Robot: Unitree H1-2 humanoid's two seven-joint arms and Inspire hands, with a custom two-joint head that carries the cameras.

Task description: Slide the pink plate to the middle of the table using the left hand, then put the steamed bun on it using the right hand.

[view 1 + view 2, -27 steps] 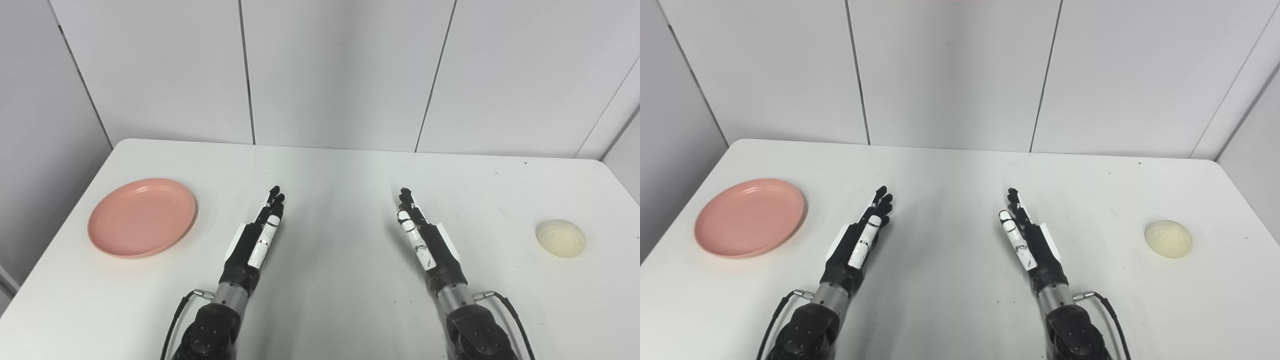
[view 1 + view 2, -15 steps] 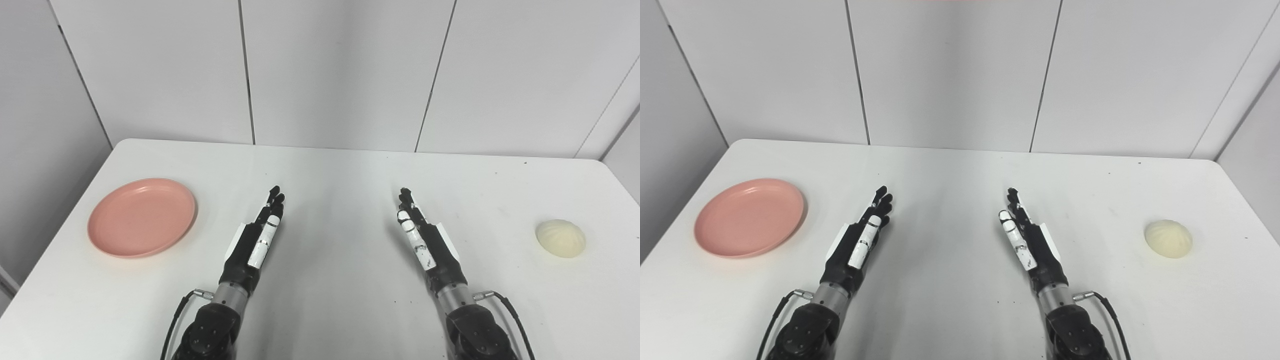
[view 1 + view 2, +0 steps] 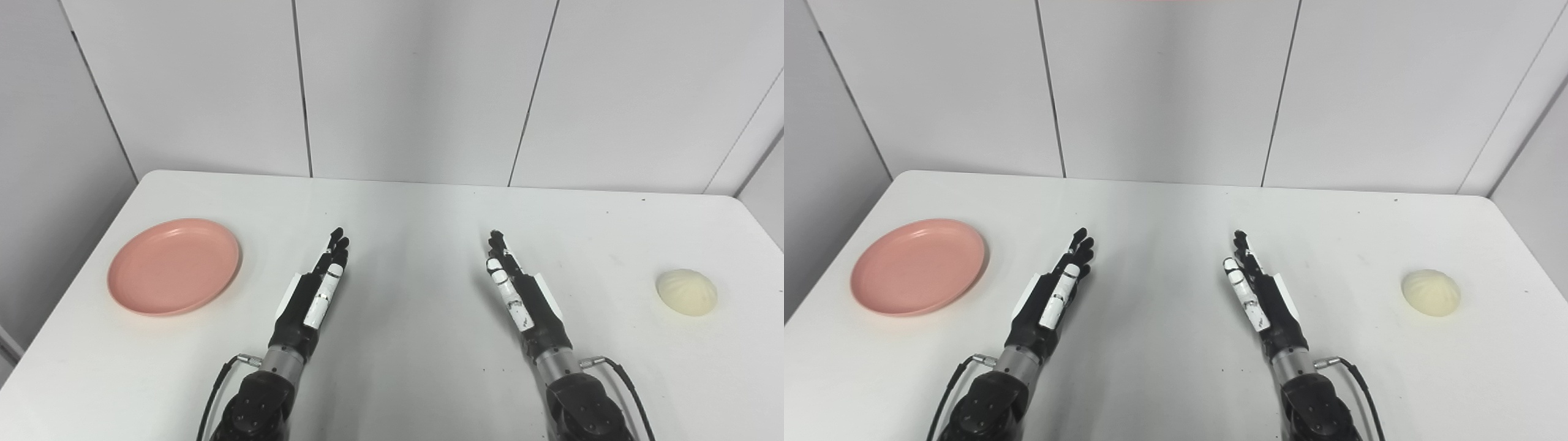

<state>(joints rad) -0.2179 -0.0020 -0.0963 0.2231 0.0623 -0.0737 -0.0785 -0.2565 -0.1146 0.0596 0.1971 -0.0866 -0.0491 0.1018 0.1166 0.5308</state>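
- Left hand, right hand: fingers extended, holding nothing, over mid-bench.
- Pink plate: far left.
- Steamed bun: far right.
- No legible writing.

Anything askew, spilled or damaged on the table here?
Nothing stands out. The pink plate lies flat at the left, the steamed bun sits whole at the right, and both hands hold nothing.
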